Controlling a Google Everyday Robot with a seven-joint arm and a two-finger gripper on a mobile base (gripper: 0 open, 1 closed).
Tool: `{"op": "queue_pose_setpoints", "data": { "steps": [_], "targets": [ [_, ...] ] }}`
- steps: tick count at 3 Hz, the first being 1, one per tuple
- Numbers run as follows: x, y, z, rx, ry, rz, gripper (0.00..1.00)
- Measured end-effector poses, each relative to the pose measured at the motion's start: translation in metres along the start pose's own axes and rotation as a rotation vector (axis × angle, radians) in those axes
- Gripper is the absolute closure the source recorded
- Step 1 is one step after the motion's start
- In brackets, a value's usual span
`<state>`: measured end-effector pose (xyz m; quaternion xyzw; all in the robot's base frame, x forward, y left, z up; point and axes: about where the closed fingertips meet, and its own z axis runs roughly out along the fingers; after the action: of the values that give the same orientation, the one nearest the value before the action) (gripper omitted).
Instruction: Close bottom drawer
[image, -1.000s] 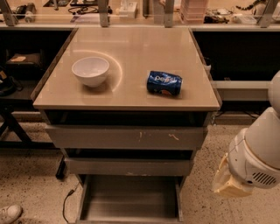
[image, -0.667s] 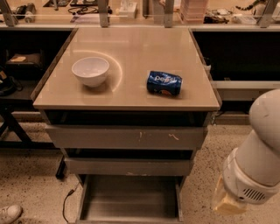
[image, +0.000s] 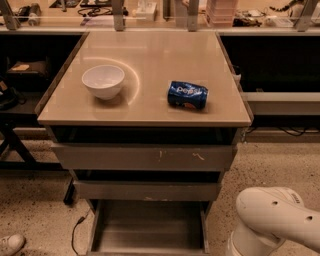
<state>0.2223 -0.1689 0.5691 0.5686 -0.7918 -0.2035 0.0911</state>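
Observation:
The bottom drawer (image: 147, 226) stands pulled out at the foot of the cabinet, and I look down into its shallow grey tray. Its front panel lies at or below the frame's lower edge. Above it are the middle drawer (image: 147, 191) and the wide top drawer (image: 145, 157) with pale scratches, both slightly out. A white rounded link of my arm (image: 277, 217) fills the bottom right, just right of the open drawer. My gripper is out of view, past the frame's bottom right.
A white bowl (image: 103, 81) and a blue Pepsi can (image: 187, 95) lying on its side sit on the tan tabletop (image: 150, 55). A cable (image: 75, 232) and a shoe (image: 9, 245) lie on the speckled floor at left. Dark shelving flanks the cabinet.
My arm has dropped lower at the right. The pale end part seen earlier has gone below the frame. The drawers, bowl and can have not moved.

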Motion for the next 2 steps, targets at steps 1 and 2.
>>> {"op": "queue_pose_setpoints", "data": {
  "steps": [1, 2],
  "targets": [
    [0.000, 0.000, 0.000, 0.000, 0.000, 0.000, 1.00],
    [0.002, -0.014, 0.025, -0.032, -0.037, 0.022, 1.00]
  ]
}}
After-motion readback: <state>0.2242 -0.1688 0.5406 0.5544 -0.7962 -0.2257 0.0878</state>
